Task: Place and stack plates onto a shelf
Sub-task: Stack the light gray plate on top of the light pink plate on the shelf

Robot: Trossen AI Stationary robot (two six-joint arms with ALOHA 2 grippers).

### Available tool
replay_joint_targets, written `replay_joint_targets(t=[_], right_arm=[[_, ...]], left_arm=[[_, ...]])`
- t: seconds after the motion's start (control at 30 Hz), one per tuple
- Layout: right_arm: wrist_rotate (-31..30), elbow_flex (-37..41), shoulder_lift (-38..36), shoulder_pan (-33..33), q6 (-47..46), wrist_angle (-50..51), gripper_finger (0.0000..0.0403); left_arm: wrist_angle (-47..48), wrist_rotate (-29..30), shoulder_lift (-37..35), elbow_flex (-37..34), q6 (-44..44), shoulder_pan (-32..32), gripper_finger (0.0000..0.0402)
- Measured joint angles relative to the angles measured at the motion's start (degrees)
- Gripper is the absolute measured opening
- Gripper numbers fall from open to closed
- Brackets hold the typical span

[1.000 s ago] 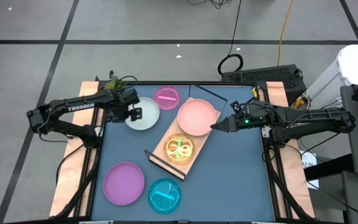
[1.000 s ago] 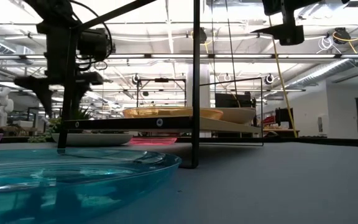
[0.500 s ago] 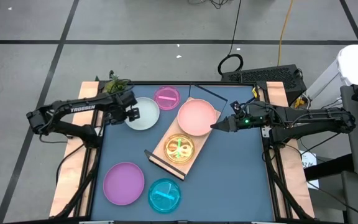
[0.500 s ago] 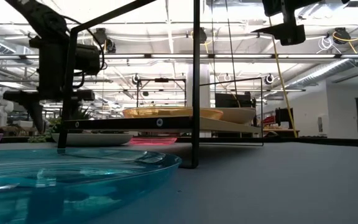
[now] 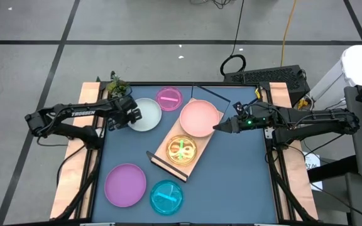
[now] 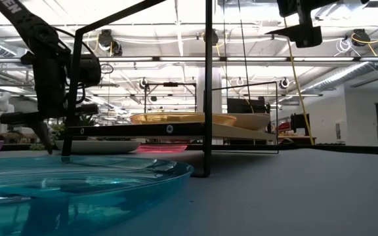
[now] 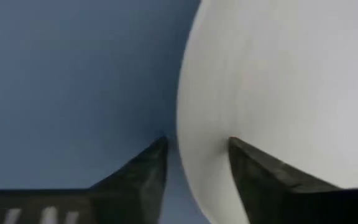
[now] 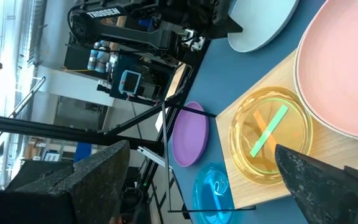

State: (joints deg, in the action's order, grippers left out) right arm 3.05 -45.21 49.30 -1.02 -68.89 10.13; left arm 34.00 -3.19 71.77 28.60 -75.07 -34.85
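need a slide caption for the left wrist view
Left pincer open, its fingers straddling the rim of the pale plate on the blue table.

The high camera is looking straight down on my whole table (image 5: pixel 231 169), with my shelf (image 5: pixel 184 143) sitting mid-frame, while the low camera is sitting at table-top height right behind the blue plate (image 6: pixel 77 187), looking level across at the same shelf (image 6: pixel 176 130) and the room beyond. My left wrist camera is pressing in very close over the pale plate (image 7: pixel 291 93), which is also showing at upper left centre of the high view (image 5: pixel 146 115). My right wrist camera is looking from farther off, across the shelf (image 8: pixel 253 143) toward my other arm, sharing the purple plate (image 8: pixel 190 134) with the high view's lower left (image 5: pixel 125 184).
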Motion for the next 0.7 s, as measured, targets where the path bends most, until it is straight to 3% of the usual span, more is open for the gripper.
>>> replay_joint_targets(t=[0.33,0.7], right_arm=[[-1.9,0.0,0.0,0.0,2.5,0.4,0.0380],[-1.5,0.0,0.0,0.0,4.1,2.2,0.0380]], left_arm=[[-4.4,-0.2,-4.6,-0.1,1.2,0.1,0.0022],[-2.1,1.7,-11.5,-0.2,-0.9,0.2,0.0012]])
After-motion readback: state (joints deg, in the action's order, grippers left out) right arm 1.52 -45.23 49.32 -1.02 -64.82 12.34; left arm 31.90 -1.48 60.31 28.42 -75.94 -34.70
